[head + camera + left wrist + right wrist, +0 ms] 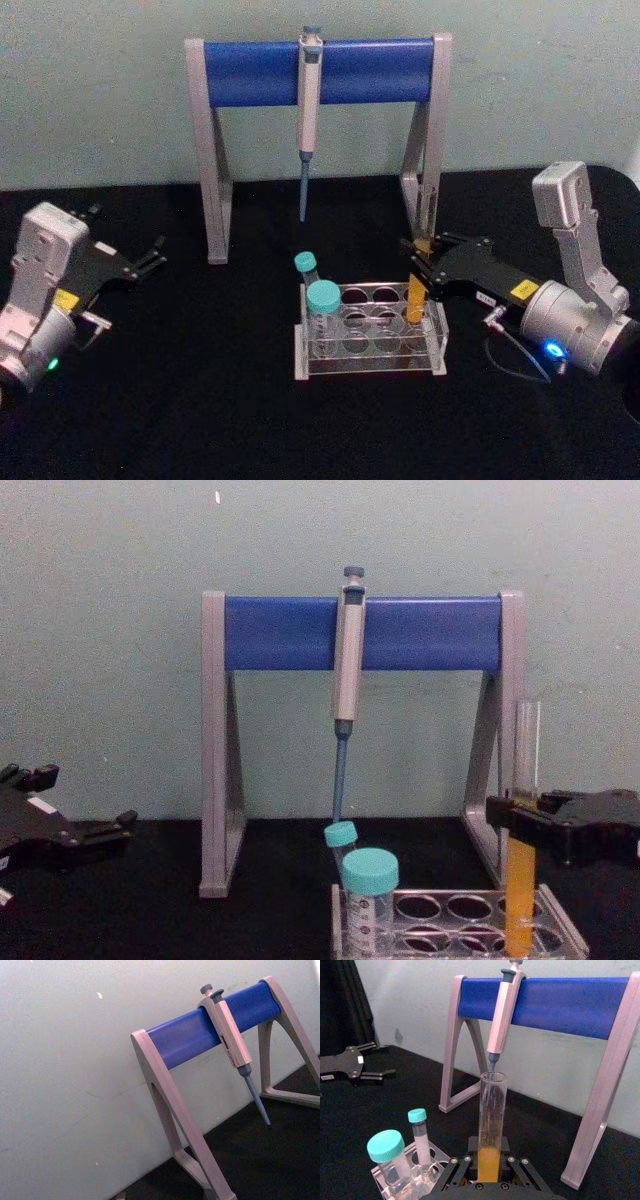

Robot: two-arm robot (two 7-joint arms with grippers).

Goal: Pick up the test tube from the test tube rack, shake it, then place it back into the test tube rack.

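The test tube (415, 300) stands upright in a back right hole of the clear test tube rack (372, 352), with orange-yellow liquid in its lower part. My right gripper (421, 262) comes in from the right and is shut on the test tube just above the rack. In the right wrist view the test tube (490, 1120) rises from between the fingers of the right gripper (489, 1161). From the chest, the test tube (522, 880) has its base down in the rack (562, 935) and the right gripper (522, 815) clasps it. My left gripper (155, 258) rests open at the far left.
Two teal-capped tubes (322, 300) stand in the rack's left holes, one leaning. Behind the rack rises the grey-and-blue pipette stand (320, 70) with a pipette (308, 110) hanging from it. Its right leg (425, 180) is just behind my right gripper. Black tabletop lies all around.
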